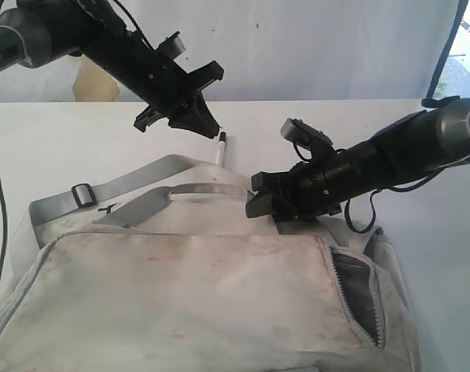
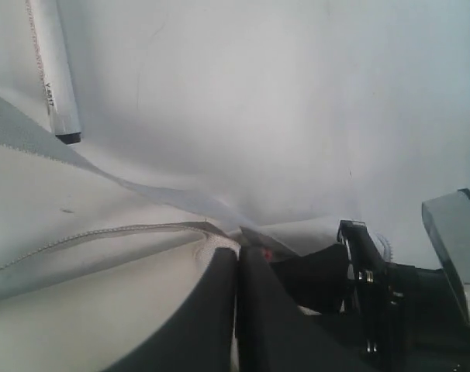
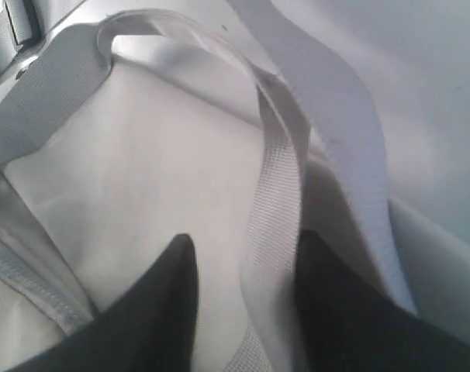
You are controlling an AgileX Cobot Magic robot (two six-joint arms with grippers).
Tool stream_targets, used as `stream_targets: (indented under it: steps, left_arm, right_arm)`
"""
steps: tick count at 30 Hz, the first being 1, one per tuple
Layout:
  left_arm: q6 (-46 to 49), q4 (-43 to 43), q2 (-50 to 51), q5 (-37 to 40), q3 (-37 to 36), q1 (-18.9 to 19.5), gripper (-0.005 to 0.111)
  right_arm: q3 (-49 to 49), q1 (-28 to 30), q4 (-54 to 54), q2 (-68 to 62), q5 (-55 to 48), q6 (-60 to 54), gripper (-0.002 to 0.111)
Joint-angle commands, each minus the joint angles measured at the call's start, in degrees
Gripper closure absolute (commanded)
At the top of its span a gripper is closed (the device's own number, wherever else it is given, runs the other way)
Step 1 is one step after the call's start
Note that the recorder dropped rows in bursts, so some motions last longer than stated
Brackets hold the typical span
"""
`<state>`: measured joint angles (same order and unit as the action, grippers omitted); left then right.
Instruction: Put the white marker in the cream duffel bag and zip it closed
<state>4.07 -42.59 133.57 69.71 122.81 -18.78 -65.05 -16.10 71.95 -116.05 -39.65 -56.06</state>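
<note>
The white marker (image 1: 221, 148) lies on the table just behind the cream duffel bag (image 1: 181, 287), black cap pointing away from the bag. My left gripper (image 1: 212, 125) hovers just above and left of the cap, jaws shut with nothing between them. In the left wrist view the marker (image 2: 53, 70) lies beside the bag's grey strap (image 2: 33, 133), well away from the left gripper (image 2: 236, 262). My right gripper (image 1: 255, 195) rests on the bag's top. It stands open (image 3: 247, 252) with the grey webbing handle (image 3: 275, 194) running between its fingers. A zipper gap (image 1: 357, 294) at the bag's right end shows dark lining.
A grey shoulder strap with a dark buckle (image 1: 81, 194) trails off the bag's back left onto the white table (image 1: 64, 139). A pale wall (image 1: 312, 46) rises behind the table. The right arm's cable (image 1: 363, 213) hangs near the bag's right end.
</note>
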Motion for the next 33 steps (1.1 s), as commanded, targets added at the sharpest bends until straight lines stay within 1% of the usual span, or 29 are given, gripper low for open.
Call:
stream_targets:
  steps: [1,2,7,13,18,24,29,31,33]
  left_arm:
    - [0.5,0.3,-0.9,0.2,0.4,0.2,0.107]
    - [0.6,0.3,-0.9,0.2,0.4,0.2,0.107]
    - [0.6,0.3,-1.0,0.2,0.4,0.2,0.107]
    - [0.8,0.9,-2.2,0.2,0.4,0.4,0.107]
    - [0.8,1.4,-3.2,0.2,0.4,0.9,0.107]
    - [0.8,4.2,-3.4,0.2,0.4,0.9,0.107]
    - [0.8,3.9,-4.3,0.2,-3.8,0.8,0.107]
    - [3.0,3.3,-4.9,0.2,-6.4,0.7,0.107]
    - [5.3,0.7,-5.3,0.2,-9.1,0.7,0.107]
  right_arm:
    - [-1.5,0.1,0.5,0.1,-1.0,-0.9,0.106]
    - [-2.1,0.2,0.3,0.4,-1.8,-1.0,0.108]
    - [-6.6,0.2,-0.9,2.2,-3.1,-0.7,0.108]
    - [-11.7,2.7,-1.3,3.0,-5.2,0.0,0.108]
    - [-15.2,4.8,-1.6,3.0,-5.9,3.7,0.108]
    - [-19.2,5.3,-1.5,3.0,-7.6,4.1,0.108]
    - [-21.8,5.3,-1.5,3.0,-7.4,4.7,0.108]
    - [-23.0,5.3,-1.5,3.0,-7.4,4.7,0.108]
    - [-24.3,5.3,-1.5,2.9,-7.1,5.0,0.108]
